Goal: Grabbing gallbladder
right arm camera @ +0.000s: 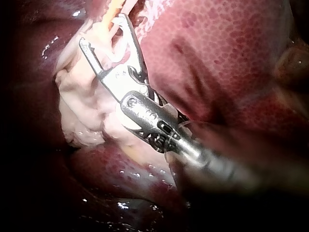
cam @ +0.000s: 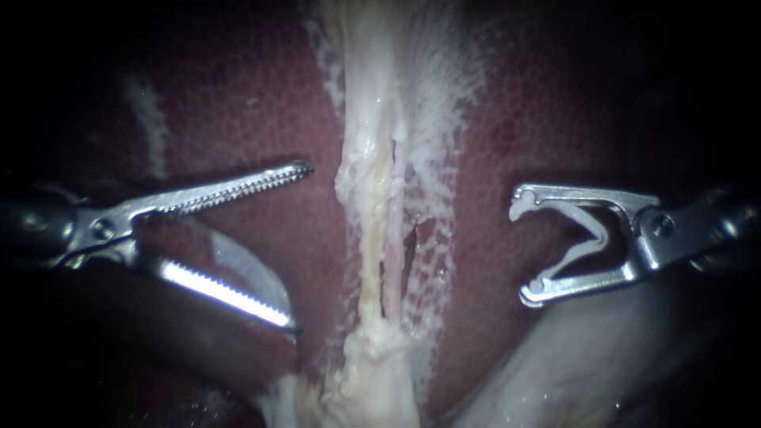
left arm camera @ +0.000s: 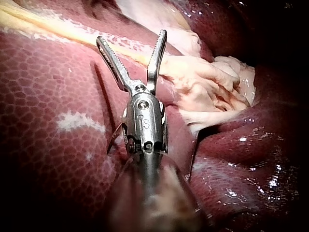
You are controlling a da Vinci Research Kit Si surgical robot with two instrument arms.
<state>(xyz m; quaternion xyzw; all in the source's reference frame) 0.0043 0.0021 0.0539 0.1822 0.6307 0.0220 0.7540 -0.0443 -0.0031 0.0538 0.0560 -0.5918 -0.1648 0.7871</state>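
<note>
A pale stringy band of tissue [cam: 372,238] runs down the middle over the dark red liver [cam: 238,103]. The pale upper part of the band looks like the gallbladder. My left instrument [cam: 297,246] has serrated jaws that stand wide open just left of the band and grip nothing. In the left wrist view the left instrument [left arm camera: 131,37] points at the band, with crumpled pale tissue [left arm camera: 207,87] beside it. My right instrument [cam: 523,247] is right of the band, its jaws spread wide with a white clip [cam: 590,234] seated between them. In its own view the right instrument [right arm camera: 101,30] hovers over pale tissue [right arm camera: 87,111].
Liver surface [left arm camera: 48,96] lies on both sides of the band. A dark rounded fold of liver [cam: 158,341] sits under the left instrument's lower jaw. A thin whitish streak [cam: 151,119] marks the liver at upper left.
</note>
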